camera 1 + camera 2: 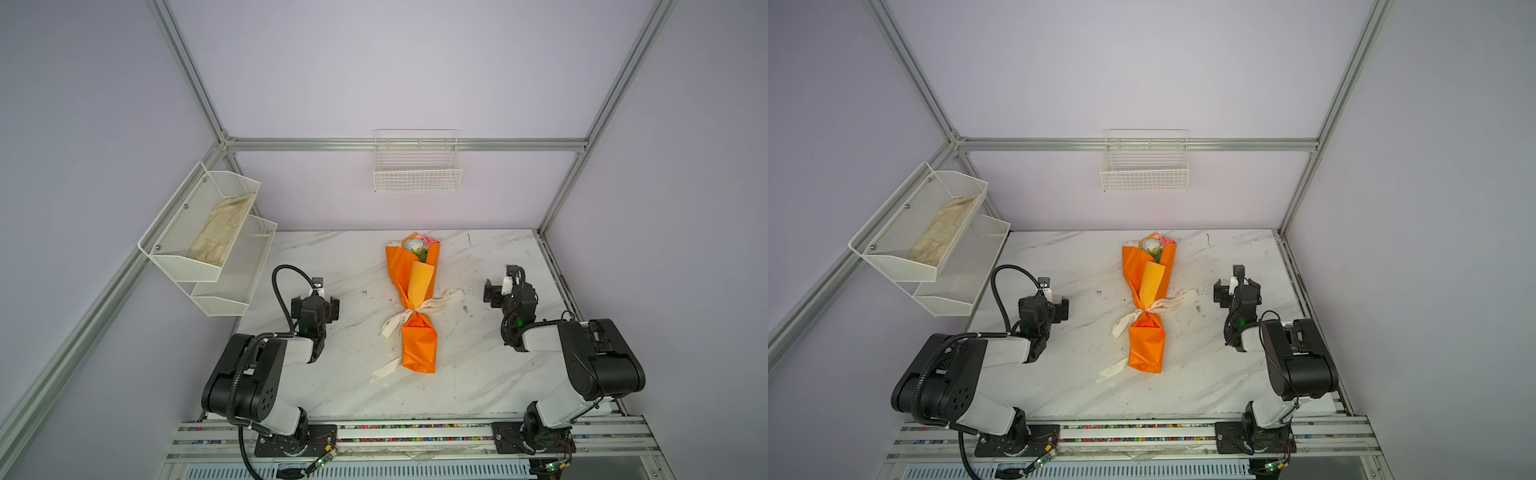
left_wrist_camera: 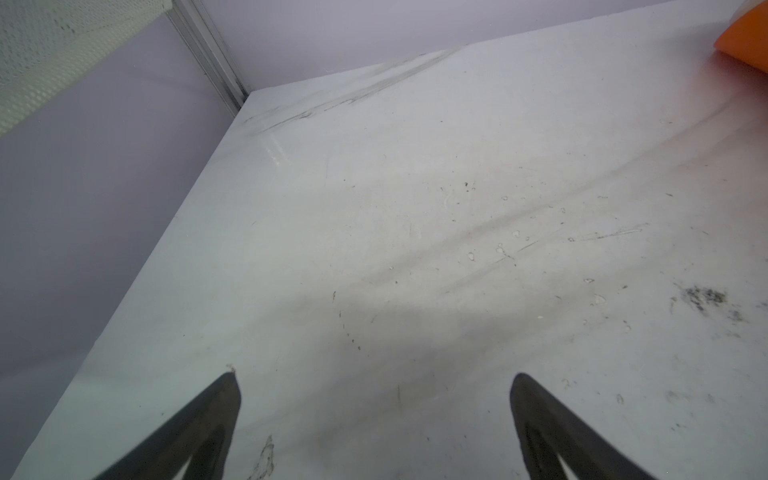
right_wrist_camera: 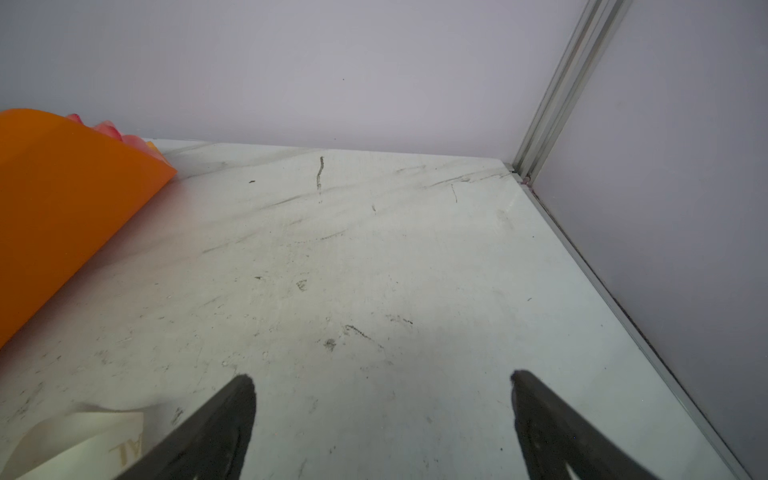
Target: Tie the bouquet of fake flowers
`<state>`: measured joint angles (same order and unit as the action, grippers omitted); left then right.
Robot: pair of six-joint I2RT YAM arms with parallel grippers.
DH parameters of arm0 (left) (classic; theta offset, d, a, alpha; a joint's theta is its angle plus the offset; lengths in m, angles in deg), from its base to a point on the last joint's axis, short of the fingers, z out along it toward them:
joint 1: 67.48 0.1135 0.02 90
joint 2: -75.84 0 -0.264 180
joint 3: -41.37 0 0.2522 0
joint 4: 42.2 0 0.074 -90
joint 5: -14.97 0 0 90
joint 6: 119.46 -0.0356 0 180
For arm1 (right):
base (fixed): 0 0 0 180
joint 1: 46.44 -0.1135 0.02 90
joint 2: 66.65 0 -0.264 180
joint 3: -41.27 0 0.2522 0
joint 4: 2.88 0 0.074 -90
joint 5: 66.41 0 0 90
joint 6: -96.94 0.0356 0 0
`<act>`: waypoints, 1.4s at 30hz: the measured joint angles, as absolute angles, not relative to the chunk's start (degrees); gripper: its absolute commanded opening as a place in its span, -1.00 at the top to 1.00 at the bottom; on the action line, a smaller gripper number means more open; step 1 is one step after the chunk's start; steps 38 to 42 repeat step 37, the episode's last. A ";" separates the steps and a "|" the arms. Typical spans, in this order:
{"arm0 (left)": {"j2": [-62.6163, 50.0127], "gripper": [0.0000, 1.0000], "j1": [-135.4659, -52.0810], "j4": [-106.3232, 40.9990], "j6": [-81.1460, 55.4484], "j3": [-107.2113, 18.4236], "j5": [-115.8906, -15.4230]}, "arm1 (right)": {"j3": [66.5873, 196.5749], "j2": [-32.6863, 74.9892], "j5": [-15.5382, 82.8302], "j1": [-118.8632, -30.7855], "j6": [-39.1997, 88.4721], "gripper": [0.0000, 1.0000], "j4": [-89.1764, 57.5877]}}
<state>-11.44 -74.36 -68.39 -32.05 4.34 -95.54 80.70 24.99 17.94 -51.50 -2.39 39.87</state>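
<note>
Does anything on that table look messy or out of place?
Nothing badly wrong. The ribbon around the bouquet has loose tails sprawling unevenly, one trailing out beside the wrap's lower end. The table carries dark scuffs and specks.

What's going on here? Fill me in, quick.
Nothing is being handled right now. The bouquet of fake flowers lies on the marble table between the two arms, with a cream ribbon cinched around its narrow middle and the ribbon ends loose on the table. The left pincer and right pincer both stand open and empty, one on either side of the bouquet.
</note>
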 measured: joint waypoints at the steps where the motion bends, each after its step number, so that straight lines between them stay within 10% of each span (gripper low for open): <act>1: -11.36 -0.99 -73.18 -70.92 -32.05 5.54 -94.16 | 79.65 24.77 19.21 -51.33 -1.95 -0.95 42.55; 7: -15.03 -0.99 -70.58 -81.02 -30.78 9.39 -92.50 | 76.92 33.73 24.06 -51.30 -0.09 -0.95 60.43; 42: -14.90 -1.00 -69.11 -80.06 -27.52 8.97 -95.28 | 81.29 35.94 12.79 -51.37 4.35 -0.95 58.10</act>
